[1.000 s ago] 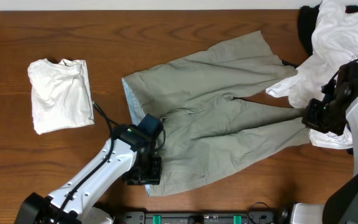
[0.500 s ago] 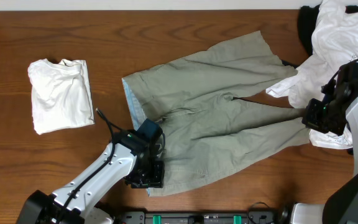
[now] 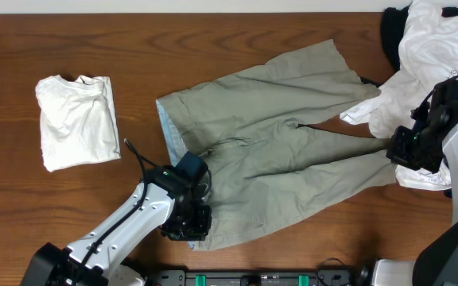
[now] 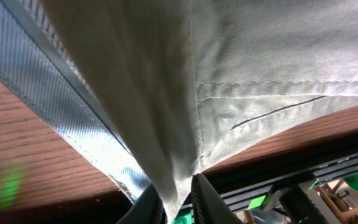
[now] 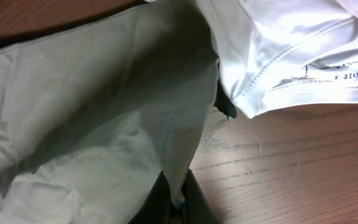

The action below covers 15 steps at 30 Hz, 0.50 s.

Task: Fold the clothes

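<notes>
The trousers [image 3: 277, 151] in mid-frame were pinched at lower left by the left gripper [image 4: 176, 201] and at far right by the right gripper [image 5: 178, 200]

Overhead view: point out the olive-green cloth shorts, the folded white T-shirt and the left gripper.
olive-green cloth shorts [image 3: 286, 133], overhead view, mid-fabric near where the legs meet.
folded white T-shirt [image 3: 76, 121], overhead view, centre of the bundle.
left gripper [image 3: 188, 229], overhead view, between its fingertips at the waistband corner.
</notes>
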Each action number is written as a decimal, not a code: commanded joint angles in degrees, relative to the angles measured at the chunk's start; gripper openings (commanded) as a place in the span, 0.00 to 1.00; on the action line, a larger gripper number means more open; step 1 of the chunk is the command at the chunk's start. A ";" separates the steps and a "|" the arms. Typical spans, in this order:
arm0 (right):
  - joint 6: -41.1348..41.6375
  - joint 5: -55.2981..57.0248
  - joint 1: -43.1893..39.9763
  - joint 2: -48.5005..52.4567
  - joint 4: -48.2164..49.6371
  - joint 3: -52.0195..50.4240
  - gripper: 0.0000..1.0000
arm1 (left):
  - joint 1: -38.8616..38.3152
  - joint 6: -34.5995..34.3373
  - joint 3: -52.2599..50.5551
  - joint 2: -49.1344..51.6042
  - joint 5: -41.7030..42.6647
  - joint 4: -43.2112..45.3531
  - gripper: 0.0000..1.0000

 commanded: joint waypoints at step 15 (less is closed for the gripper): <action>-0.87 0.42 -0.07 -0.70 0.15 0.72 0.02 | -0.17 -2.05 -4.87 -0.09 2.34 1.95 0.15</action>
